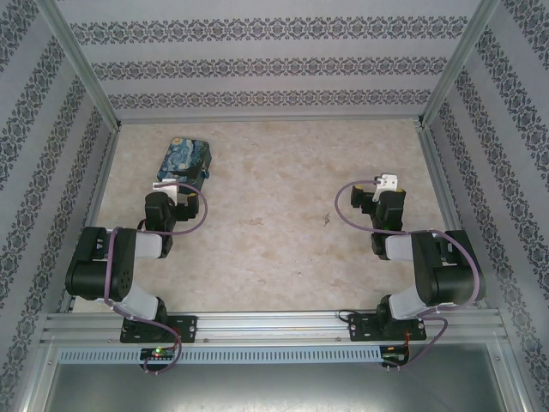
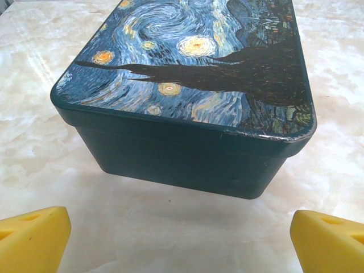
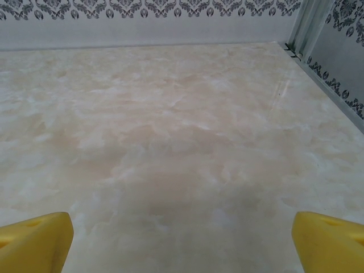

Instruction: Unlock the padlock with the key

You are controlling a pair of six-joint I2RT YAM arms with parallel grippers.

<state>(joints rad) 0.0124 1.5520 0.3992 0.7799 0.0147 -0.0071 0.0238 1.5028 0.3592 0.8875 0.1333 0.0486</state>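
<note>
Glossy marbled tabletop [image 3: 170,142]; box [image 2: 187,62] with smooth printed lid, matt dark walls

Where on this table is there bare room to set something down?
The table is bare between the painted box and the right gripper, and back to the rear wall. Crowded at far left, where the open left gripper faces the box.

Painted box [image 1: 184,162] on marbled table [image 1: 274,172]

Two arms, both folded, jaws spread.
Entry one: left arm [image 1: 111,266], elbow bent near the table's left edge, wrist aimed at the far edge, jaws wide apart. Entry two: right arm [image 1: 437,270], mirrored near the right edge, yellow fingertips [image 3: 34,242] wide apart.
</note>
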